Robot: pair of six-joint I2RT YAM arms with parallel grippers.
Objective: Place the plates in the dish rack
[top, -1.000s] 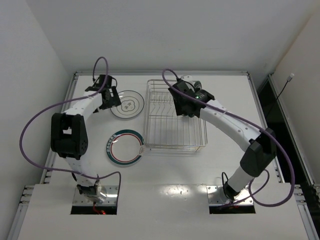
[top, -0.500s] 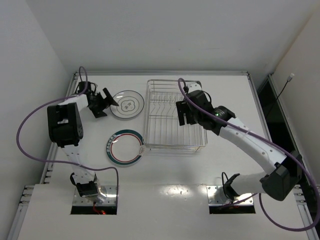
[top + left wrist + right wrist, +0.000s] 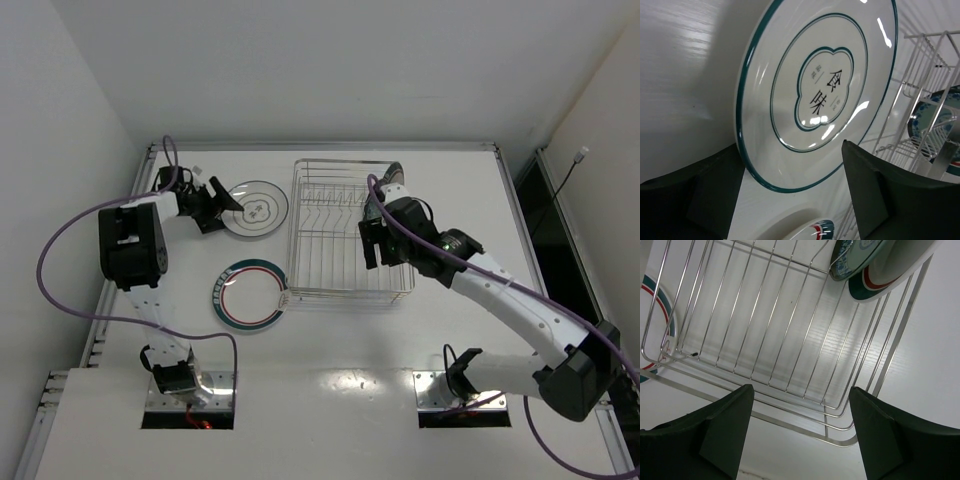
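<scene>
A white teal-rimmed plate with a dark centre motif [image 3: 255, 209] lies flat on the table left of the dish rack [image 3: 350, 291]. My left gripper [image 3: 214, 203] is open and low at the plate's left edge. In the left wrist view the plate [image 3: 820, 90] fills the frame and my open gripper [image 3: 790, 167] has a finger on each side of its near rim. A green-rimmed, red-ringed plate [image 3: 250, 294] lies nearer. My right gripper [image 3: 371, 243] is open and empty over the rack's right part [image 3: 790, 315]. Two plates stand at the rack's far end: teal-blue patterned [image 3: 855, 252] and red-ringed [image 3: 892, 270].
The rack [image 3: 920, 95] stands just right of the motif plate. The green-rimmed plate's edge shows in both wrist views [image 3: 815, 230] [image 3: 652, 295]. Raised table rails run along the left [image 3: 120, 250] and far edges. Purple cables loop off both arms.
My left gripper has swung back right to the motif plate's edge. My right arm has drawn back from the rack's far end towards its near right part, empty.
</scene>
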